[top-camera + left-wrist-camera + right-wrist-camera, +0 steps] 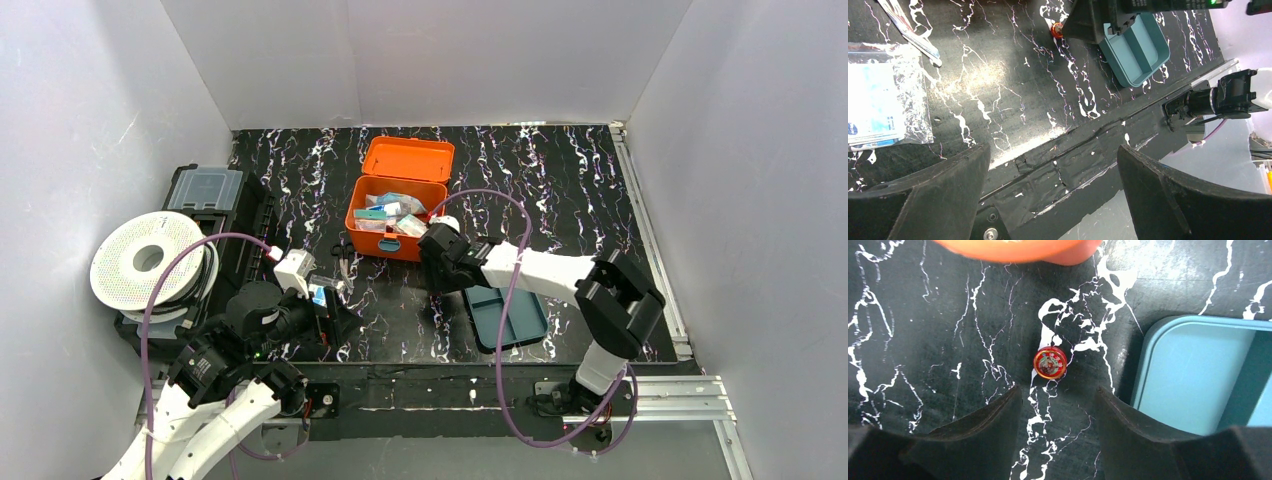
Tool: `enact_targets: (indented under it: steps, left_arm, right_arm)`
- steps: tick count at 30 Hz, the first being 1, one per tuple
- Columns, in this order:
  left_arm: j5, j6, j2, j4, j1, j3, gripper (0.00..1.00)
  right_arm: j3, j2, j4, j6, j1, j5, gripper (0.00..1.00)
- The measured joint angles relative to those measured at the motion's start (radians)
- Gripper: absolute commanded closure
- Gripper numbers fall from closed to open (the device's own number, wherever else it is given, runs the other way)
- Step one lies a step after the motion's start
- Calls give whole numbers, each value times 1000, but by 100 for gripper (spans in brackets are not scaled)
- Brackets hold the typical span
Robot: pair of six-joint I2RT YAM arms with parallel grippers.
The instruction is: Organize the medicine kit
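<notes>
Toward the far middle of the black marbled table (580, 190), seen from above: medicine kit (397, 215), bright orange, lid (407, 158) swung back flat behind it, packets and small boxes heaped inside. Just in front of the kit's right corner: right gripper (1058, 392), pointed down at the tabletop.

Hidden beneath that gripper in the top view, shown only by the two wrist cameras: small round red tin (1050, 362) with a gold rim, lying flat on the table just in front of the kit's orange wall. Right jaws apart, tips a little short of the tin, one to either side of its line, gripping nothing.

Front-right of the kit, near the tin but not touching it: teal divided tray (508, 315), its raised partition plain from the left wrist, only one corner caught by the right wrist.

Front-left of the kit: scissors (343, 258), and nearer the arms a clear bag (878, 105) of blue-and-white packets, readable as such only from the left wrist.

Well to the front-left of the kit, high over the table's near edge: left gripper (1053, 150), jaws spread wide, nothing between them.

Far left of the kit, visible from above alone: black case with a clear lid (205, 190), white filament spool (150, 260) in front of it.
</notes>
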Motion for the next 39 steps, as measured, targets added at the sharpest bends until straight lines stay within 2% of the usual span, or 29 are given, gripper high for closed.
enact_targets:
  steps: [11,17,28,39]
  left_arm:
    - [0,0,0,0,0,0,2]
    - [1,0,0,0,0,0,2]
    - [2,0,0,0,0,0,2]
    - [4,0,0,0,0,0,2]
  right_arm:
    - [33,98,20,4,9,0,36]
    - [48,117,28,3,10,1,38]
    - [70,152,31,-5,34,46,53]
    - [73,156,22,-4,42,78,79]
